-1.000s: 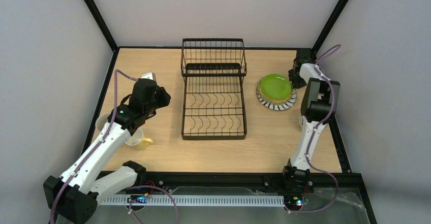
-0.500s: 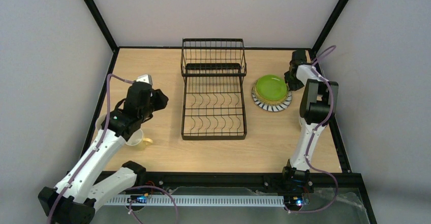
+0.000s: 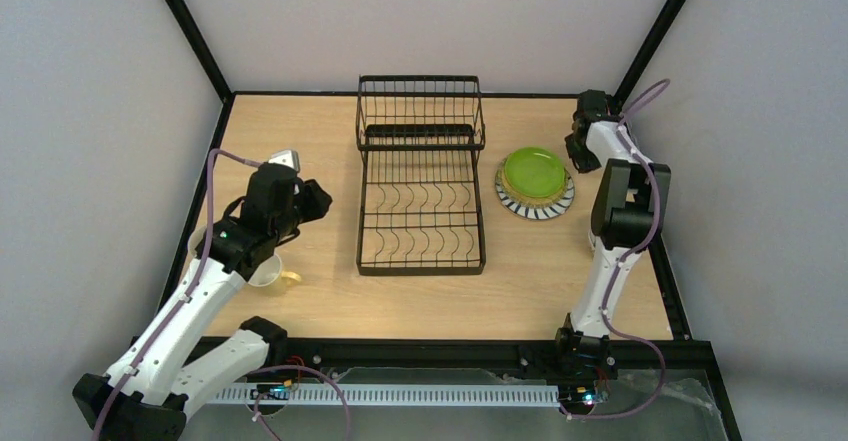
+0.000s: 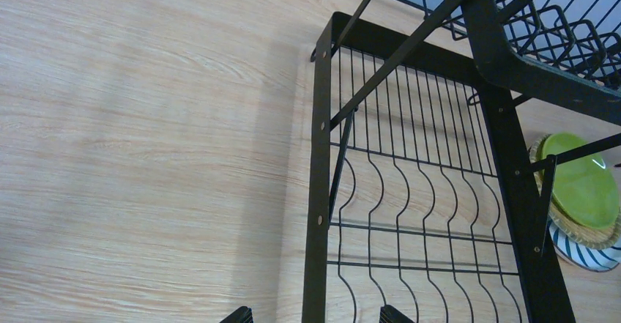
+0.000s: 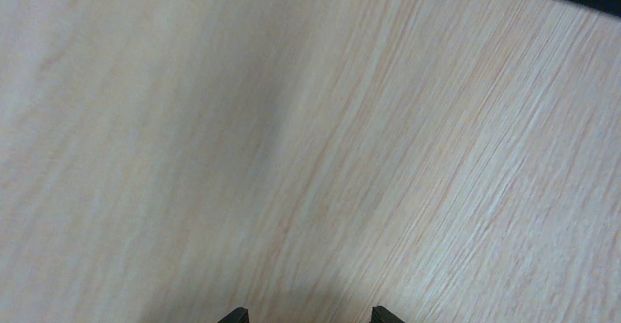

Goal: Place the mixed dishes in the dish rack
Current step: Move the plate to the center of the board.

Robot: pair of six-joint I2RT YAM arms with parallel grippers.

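The black wire dish rack stands mid-table with nothing in it. Right of it lies a stack of plates: lime green on top, tan under it, striped rim at the bottom. My right gripper hovers just beyond the stack's far right edge, open; its wrist view shows only bare wood between the fingertips. My left gripper is open, left of the rack, its tips high above the table and clear of the rack. A pale yellow mug sits partly hidden under the left arm.
Black frame posts and grey walls close in the table's far corners. The rack's raised basket stands at its far end. In the left wrist view the green plate shows past the rack's right rail.
The plate stack has shifted slightly left. My right gripper has risen slightly and opened a little. The left gripper has barely moved.
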